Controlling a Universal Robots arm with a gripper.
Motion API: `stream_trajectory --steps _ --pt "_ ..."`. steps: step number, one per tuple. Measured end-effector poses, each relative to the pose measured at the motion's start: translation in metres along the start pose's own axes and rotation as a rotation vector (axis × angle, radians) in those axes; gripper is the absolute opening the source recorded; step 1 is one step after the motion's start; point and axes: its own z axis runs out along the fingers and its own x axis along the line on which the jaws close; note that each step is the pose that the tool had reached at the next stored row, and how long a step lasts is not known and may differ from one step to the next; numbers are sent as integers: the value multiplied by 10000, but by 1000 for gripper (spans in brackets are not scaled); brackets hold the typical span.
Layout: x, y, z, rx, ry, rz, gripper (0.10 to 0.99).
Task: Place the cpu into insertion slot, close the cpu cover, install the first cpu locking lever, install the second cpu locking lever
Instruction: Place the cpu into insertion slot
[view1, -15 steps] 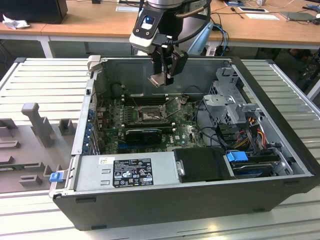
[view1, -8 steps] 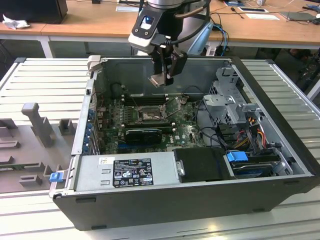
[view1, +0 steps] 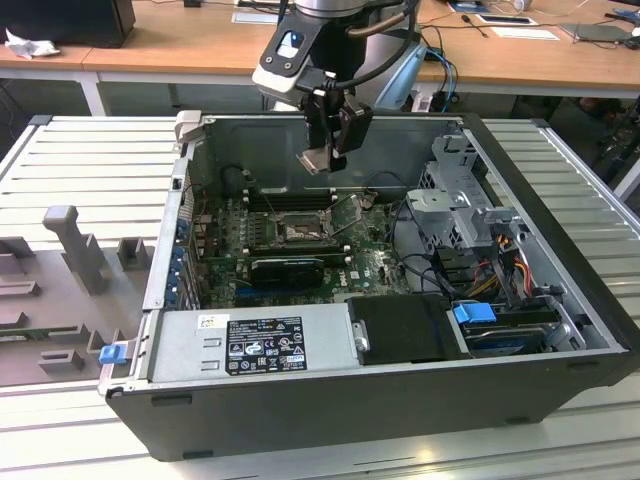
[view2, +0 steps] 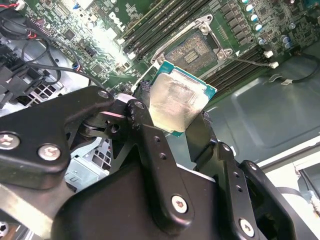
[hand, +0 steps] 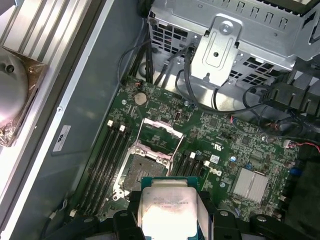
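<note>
My gripper (view1: 327, 148) hangs inside the open computer case, shut on the cpu (view1: 314, 160), a small square chip with a pale metal top. In both wrist views the cpu (view2: 177, 100) (hand: 169, 210) sits clamped by its edges between the two black fingers (view2: 150, 142). The chip hovers well above the motherboard, apart from the insertion slot (view1: 297, 232) (hand: 143, 168) (view2: 192, 50). That slot is a dark square socket with a metal rim and lies bare. The cpu cover (hand: 161, 134) (view1: 347, 210), a thin metal frame with a window, stands hinged up beside the socket.
Long black memory slots (hand: 107, 160) flank the socket. A black ribbed card (view1: 288, 268) lies just in front of it. A metal drive cage (view1: 465, 215) with cables fills the exterior view's right, and the power supply (view1: 250, 343) lines the near wall. Grey fixtures (view1: 75, 245) stand outside the case.
</note>
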Motion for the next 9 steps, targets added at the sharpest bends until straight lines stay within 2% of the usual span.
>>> stream_trajectory --steps 9 --pt "0 0 2 -10 -46 514 525"
